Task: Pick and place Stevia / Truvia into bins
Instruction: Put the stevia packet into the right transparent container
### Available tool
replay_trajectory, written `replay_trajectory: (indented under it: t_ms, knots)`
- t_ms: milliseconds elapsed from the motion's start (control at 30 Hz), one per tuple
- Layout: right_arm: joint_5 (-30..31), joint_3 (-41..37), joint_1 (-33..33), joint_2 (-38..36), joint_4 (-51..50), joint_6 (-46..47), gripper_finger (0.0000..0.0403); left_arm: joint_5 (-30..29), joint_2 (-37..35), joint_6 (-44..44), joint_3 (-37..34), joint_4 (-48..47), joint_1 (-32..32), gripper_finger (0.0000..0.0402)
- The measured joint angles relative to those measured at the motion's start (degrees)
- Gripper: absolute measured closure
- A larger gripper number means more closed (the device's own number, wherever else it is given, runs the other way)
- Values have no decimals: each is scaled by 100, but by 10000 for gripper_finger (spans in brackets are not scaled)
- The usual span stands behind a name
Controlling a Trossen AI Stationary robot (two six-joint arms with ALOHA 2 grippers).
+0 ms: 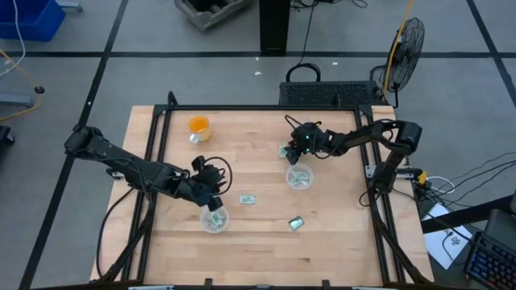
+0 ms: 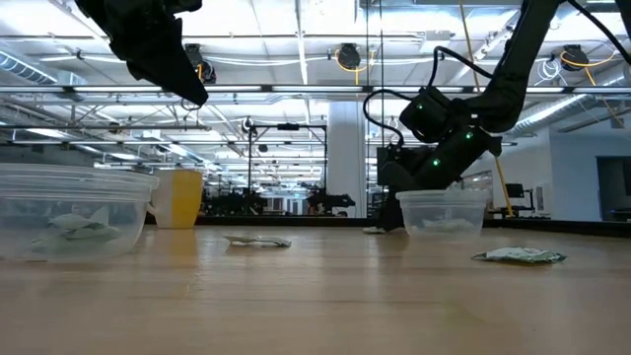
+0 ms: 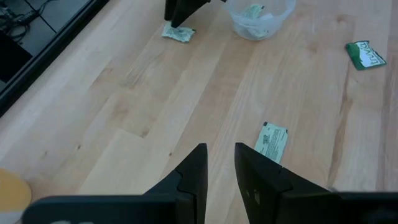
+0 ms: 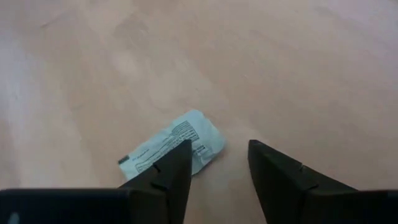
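Observation:
Two clear cups hold packets: one near the table's front [image 1: 214, 218] [image 2: 74, 212], one at mid-table [image 1: 300, 177] [image 3: 258, 15] [image 2: 444, 212]. Loose packets lie flat on the wood: a pale one [image 1: 247, 198] [image 3: 272, 140] [image 2: 256, 240], a darker green one [image 1: 296, 224] [image 3: 365, 54] [image 2: 520, 255], and a pale one [image 1: 284, 150] [image 4: 174, 149] [image 3: 178, 32] by the right gripper. My left gripper [image 1: 207, 190] [image 3: 221, 168] hovers open above the near cup, holding nothing. My right gripper [image 1: 293, 148] [image 4: 217, 168] is open and low over the far packet. My right gripper comes down from above at the pale packet's end [image 4: 205, 146]. One finger [image 4: 171, 168] covers part of that packet, the other stands on bare wood beside it. Whether the finger touches the packet, I cannot tell. The packet lies flat on the table.
An orange cup [image 1: 198, 125] [image 2: 177, 197] stands near the table's far left. A black frame [image 1: 153, 145] runs along the table's sides. A pale packet lies between the two clear cups, and bare wood along the near edge.

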Motion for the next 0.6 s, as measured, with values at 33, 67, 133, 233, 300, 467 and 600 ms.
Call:
replay_trajectory:
  t_ms: [33,67,133,233,300,467,600]
  knots:
    - [-14,0,-1,0,-21,0,263,0,0,0,0,-2,0,314]
    - [-7,0,1,-2,-55,-2,270,0,0,0,0,0,0,314]
    - [-11,2,-4,-9,-125,-2,285,0,0,21,0,-2,0,314]
    - [9,2,-4,-9,-127,-2,309,2,0,22,0,-2,0,314]
    - [18,2,-4,-9,-92,-1,327,2,0,22,0,-2,0,314]
    - [-3,2,1,-9,39,0,376,6,0,-2,0,-4,0,314]
    - [-2,2,1,-9,56,-64,399,10,0,-5,0,-4,0,314]
